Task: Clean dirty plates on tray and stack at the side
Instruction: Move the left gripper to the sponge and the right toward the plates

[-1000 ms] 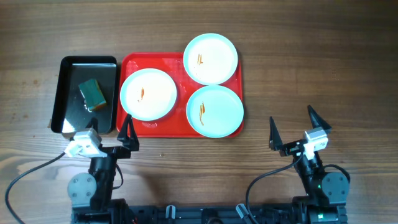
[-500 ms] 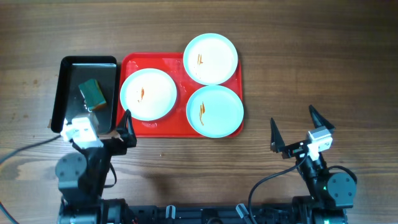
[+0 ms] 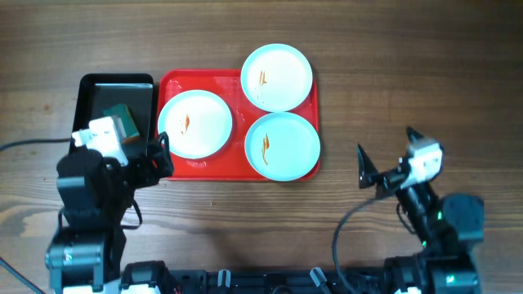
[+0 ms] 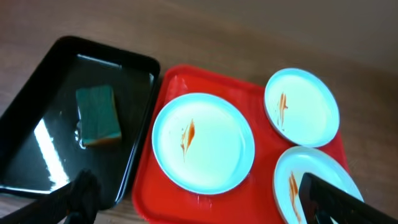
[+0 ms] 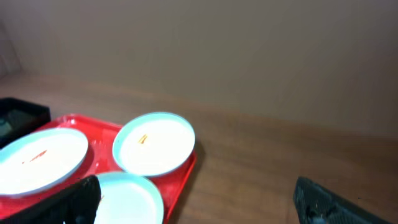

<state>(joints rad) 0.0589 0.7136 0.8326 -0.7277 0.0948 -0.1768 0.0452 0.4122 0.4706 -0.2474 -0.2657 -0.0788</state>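
Observation:
Three pale-blue plates lie on the red tray [image 3: 211, 168], each with an orange-brown smear: one at the left [image 3: 194, 123], one at the back [image 3: 277, 77], one at the front right [image 3: 283, 145]. My left gripper [image 3: 145, 149] is open and empty, above the gap between the black tray and the red tray's left front corner. In the left wrist view its fingers [image 4: 81, 194] spread wide over the black tray and the front right plate. My right gripper [image 3: 386, 144] is open and empty over bare table, right of the tray. The right wrist view shows the plates [image 5: 154, 143] from afar.
A black tray [image 3: 98, 90] stands left of the red tray and holds a green sponge [image 3: 122, 118], seen fully in the left wrist view [image 4: 98, 115]. My left arm covers the black tray's front part. Bare wooden table [image 3: 409, 73] lies to the right.
My left arm has moved away from the front edge, up over the black tray's front and the red tray's left corner. My right gripper has shifted a little back.

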